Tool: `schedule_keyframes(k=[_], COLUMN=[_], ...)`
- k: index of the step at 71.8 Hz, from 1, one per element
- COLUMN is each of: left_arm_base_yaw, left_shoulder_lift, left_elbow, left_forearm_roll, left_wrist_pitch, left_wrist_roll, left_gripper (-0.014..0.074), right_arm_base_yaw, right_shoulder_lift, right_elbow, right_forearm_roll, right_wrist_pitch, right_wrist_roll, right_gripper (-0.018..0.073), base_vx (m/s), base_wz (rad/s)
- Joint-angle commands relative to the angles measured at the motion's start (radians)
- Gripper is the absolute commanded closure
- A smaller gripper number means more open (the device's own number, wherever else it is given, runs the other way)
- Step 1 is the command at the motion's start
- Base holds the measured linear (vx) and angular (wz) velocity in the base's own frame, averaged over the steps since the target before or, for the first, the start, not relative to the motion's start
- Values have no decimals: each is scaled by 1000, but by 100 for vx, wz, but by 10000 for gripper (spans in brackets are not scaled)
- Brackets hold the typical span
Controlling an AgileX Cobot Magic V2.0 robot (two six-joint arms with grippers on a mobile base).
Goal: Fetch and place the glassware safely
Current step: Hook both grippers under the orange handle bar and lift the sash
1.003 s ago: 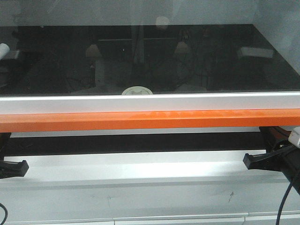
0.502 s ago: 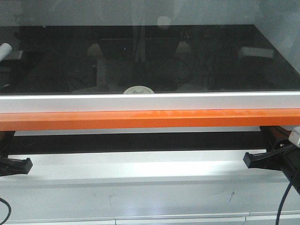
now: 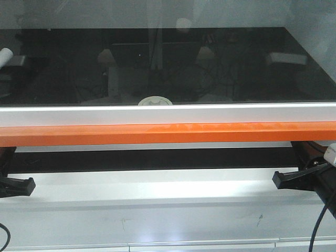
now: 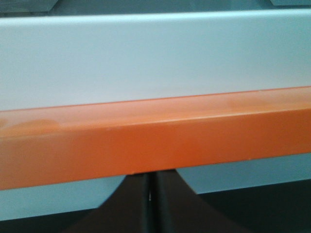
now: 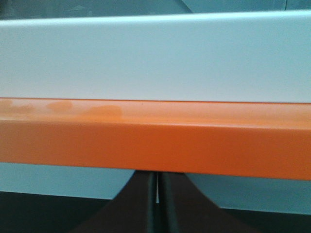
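In the wrist views the left gripper and the right gripper each show two dark fingers pressed together with only a hairline seam between them. They hold nothing, and their tips run up under the lower edge of the orange bar, though contact with it cannot be told. Only the front view shows both grippers well apart, below the far ends of that bar, and the jar, just its round white lid peeking above the white sash frame, seen through the dark glass pane roughly midway between the arms.
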Motion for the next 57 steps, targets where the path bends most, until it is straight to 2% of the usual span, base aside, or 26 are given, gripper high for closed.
schedule_keyframes(k=[1, 24, 37, 57], left_arm_base_yaw=[-3, -3, -3, -3], left_shoulder_lift=[-34, -51, -51, -51], left_elbow=[-57, -150, -160, -161], left_forearm_roll=[-22, -22, -22, -23], left_wrist_pitch=[-139, -73, -137, -154], left_wrist_roll=[7, 7, 7, 20], left_gripper=[603, 603, 603, 603], right_arm_base_yaw=[2, 2, 2, 2], right_shoulder_lift=[-13, -13, -14, -14], right_elbow=[-37, -142, -197, -269], right_forearm_roll=[-10, -44, -45, -71], right_wrist_pitch=[-137, -102, -98, -94], right_wrist_roll=[-12, -11, -11, -8], right_gripper=[560, 560, 560, 560], base_vx=[0, 0, -2, -4], base_wz=[0, 0, -4, -5])
